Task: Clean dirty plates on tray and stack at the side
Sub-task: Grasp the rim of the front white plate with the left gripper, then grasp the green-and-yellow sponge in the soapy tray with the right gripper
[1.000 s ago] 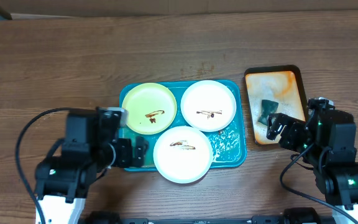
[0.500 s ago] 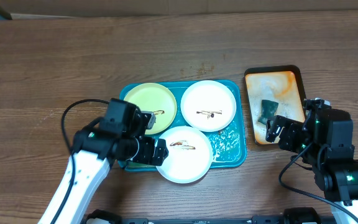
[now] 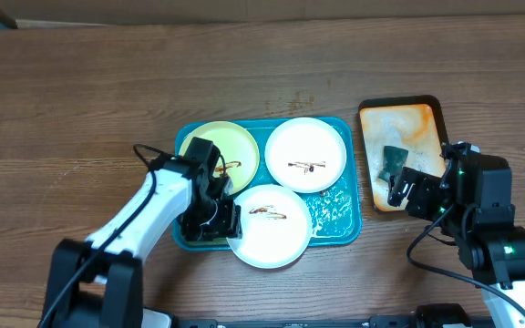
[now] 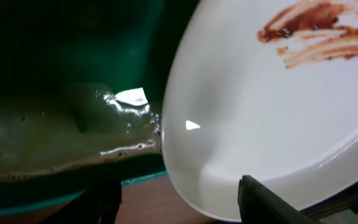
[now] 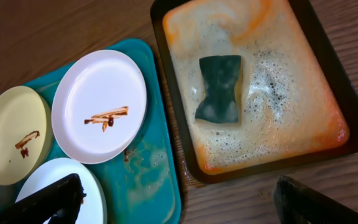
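The teal tray (image 3: 338,217) holds three plates, each with brown smears: a pale yellow-green one (image 3: 241,146) at back left, a white one (image 3: 305,155) at back right and a white one (image 3: 272,228) at the front. My left gripper (image 3: 219,221) is open at the front plate's left rim. In the left wrist view the rim of this plate (image 4: 278,112) lies between the spread fingers (image 4: 179,205). My right gripper (image 3: 408,189) is open and empty above the near edge of the orange tray (image 3: 422,118).
The orange dark-rimmed tray (image 5: 272,124) holds foamy water and a green sponge (image 5: 219,87), to the right of the teal tray (image 5: 160,180). Soapy puddles lie on the teal tray's right side. Bare wooden table surrounds both trays.
My left arm has swung right, across the tray's left side, and its gripper now sits at the front white plate's rim. The right arm has barely moved.
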You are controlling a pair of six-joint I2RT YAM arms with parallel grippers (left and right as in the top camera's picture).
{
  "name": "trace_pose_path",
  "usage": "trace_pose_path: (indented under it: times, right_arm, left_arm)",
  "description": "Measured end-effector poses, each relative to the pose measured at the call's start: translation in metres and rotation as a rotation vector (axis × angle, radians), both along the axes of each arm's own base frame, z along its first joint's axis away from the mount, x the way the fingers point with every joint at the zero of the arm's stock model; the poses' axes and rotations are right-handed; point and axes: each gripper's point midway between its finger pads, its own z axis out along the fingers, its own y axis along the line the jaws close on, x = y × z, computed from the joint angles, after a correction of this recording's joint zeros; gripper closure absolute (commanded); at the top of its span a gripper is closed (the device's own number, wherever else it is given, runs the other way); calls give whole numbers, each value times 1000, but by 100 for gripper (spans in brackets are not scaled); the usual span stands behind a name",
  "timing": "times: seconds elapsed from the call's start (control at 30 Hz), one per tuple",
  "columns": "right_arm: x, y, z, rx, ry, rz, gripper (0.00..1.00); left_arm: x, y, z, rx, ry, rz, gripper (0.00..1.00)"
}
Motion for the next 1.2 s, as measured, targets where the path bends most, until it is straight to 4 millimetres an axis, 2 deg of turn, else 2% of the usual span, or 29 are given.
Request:
trace_pose_path:
  times: [0.1,0.2,0.3,0.37,0.43,0.7,0.9,1.07,1.2]
  right_arm:
    - [0,0,0,0,1,1,0]
    - [0,0,0,0,0,0,0]
    - [0,0,0,0,-1,1,0]
    - [1,0,0,0,-3,0,0]
    - [1,0,0,0,-3,1,0]
    - [1,0,1,0,-6,1,0]
    - [2,0,2,1,-11,0,0]
    - [10,1,8,2,-50,2,7]
    - [9,1,2,-11,6,14,8]
  left_arm:
    - [1,-1,-10,7,23,2,62]
    - [2,-4,-17,9,32,-8,70]
    - [0,-8,-18,7,31,-23,86]
    - [0,-9,-18,7,28,-26,93]
    - [1,-9,-19,10,25,-28,96]
    - [11,-10,-20,8,-17,-28,96]
    - [31,-12,-14,15,-86,-29,96]
    - [43,-8,-11,51,-127,-34,94]
    - [43,-4,-12,71,-129,-36,93]
